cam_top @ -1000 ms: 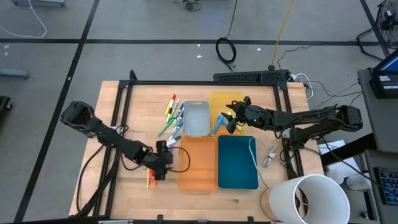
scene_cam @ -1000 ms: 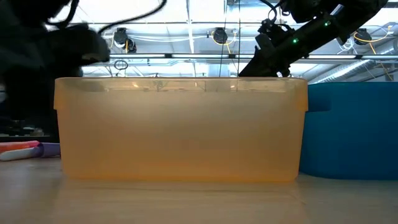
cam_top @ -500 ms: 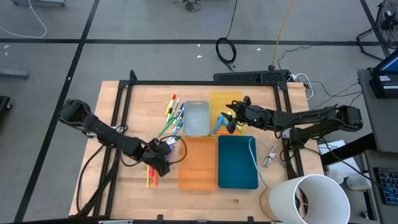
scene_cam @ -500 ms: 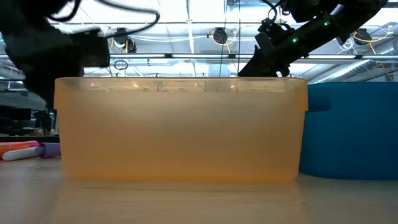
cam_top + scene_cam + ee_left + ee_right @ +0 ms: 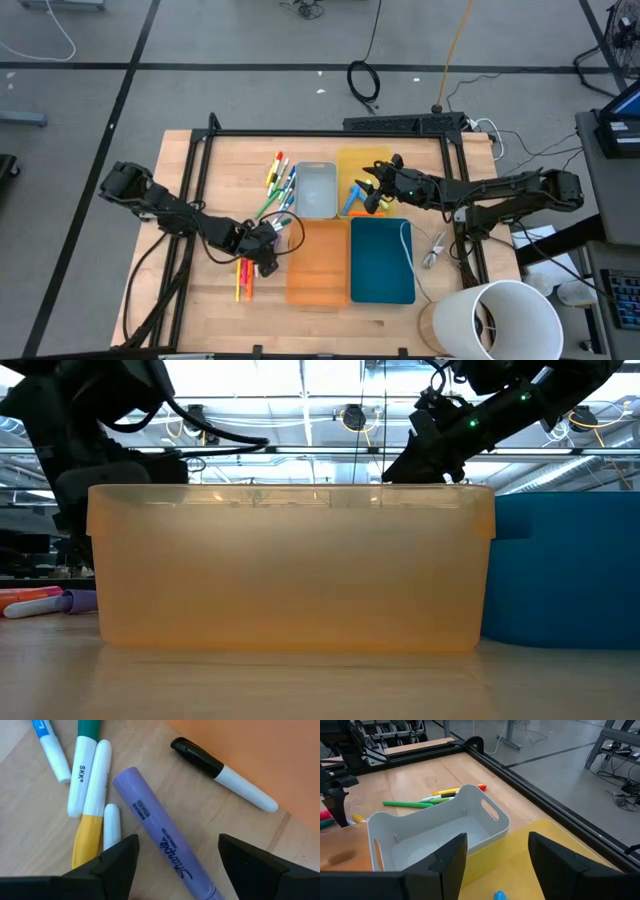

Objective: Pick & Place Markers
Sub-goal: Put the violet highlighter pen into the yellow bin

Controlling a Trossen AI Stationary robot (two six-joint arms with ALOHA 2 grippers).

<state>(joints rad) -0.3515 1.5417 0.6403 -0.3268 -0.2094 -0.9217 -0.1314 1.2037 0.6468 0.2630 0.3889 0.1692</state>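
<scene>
Loose markers lie in two groups on the wood: a mixed cluster (image 5: pixel 279 186) left of the white tray, and a few (image 5: pixel 243 281) near the orange tray's left side. My left gripper (image 5: pixel 265 254) is open above that second group. In the left wrist view its fingers (image 5: pixel 177 847) stand on either side of a purple highlighter (image 5: pixel 150 815) that lies flat, with white and yellow markers (image 5: pixel 95 780) and a black-capped white marker (image 5: pixel 225 769) beside it. My right gripper (image 5: pixel 368 196) hangs open over the yellow tray, by a blue marker (image 5: pixel 351 200) inside it.
Four trays sit together: white (image 5: pixel 316 190), yellow (image 5: pixel 366 163), orange (image 5: pixel 318 262) and teal (image 5: pixel 382 260). A white cord (image 5: pixel 405 238) crosses the teal tray. A white cylinder (image 5: pixel 500 316) stands at the near right corner. Black frame rails (image 5: pixel 330 131) border the table.
My left gripper has swung away from the table's near edge toward the far edge and the orange tray's left side. The orange, red and yellow markers it stood over now show. My right arm has kept still.
</scene>
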